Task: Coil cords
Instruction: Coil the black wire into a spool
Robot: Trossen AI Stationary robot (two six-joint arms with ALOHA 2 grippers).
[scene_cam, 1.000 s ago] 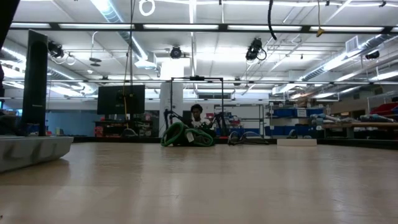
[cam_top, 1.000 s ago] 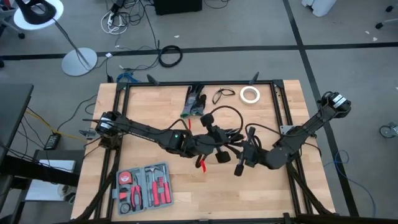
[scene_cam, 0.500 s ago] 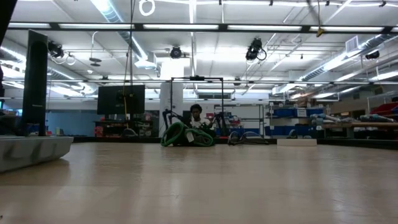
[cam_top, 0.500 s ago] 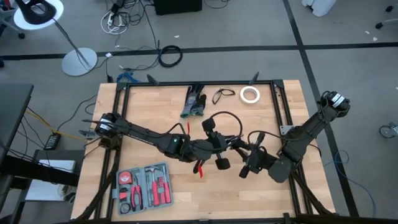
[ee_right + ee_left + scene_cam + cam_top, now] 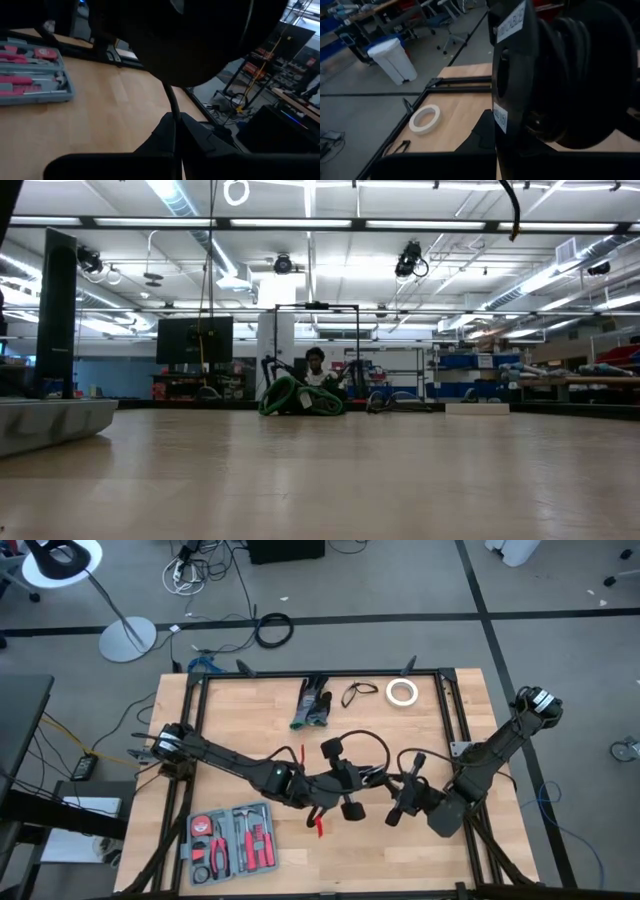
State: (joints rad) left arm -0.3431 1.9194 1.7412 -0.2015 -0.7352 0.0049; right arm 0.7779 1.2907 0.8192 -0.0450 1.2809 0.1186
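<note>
Both my arms are meeting over the middle of the table, working a black cord.

My right gripper is pinching the cord; my left gripper is shut.

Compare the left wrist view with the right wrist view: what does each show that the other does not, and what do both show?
Only the left wrist view shows the white tape roll and a white bin on the floor. Only the right wrist view shows the tool case with red-handled tools. Both show the wooden table and black cord near the pincer.
</note>
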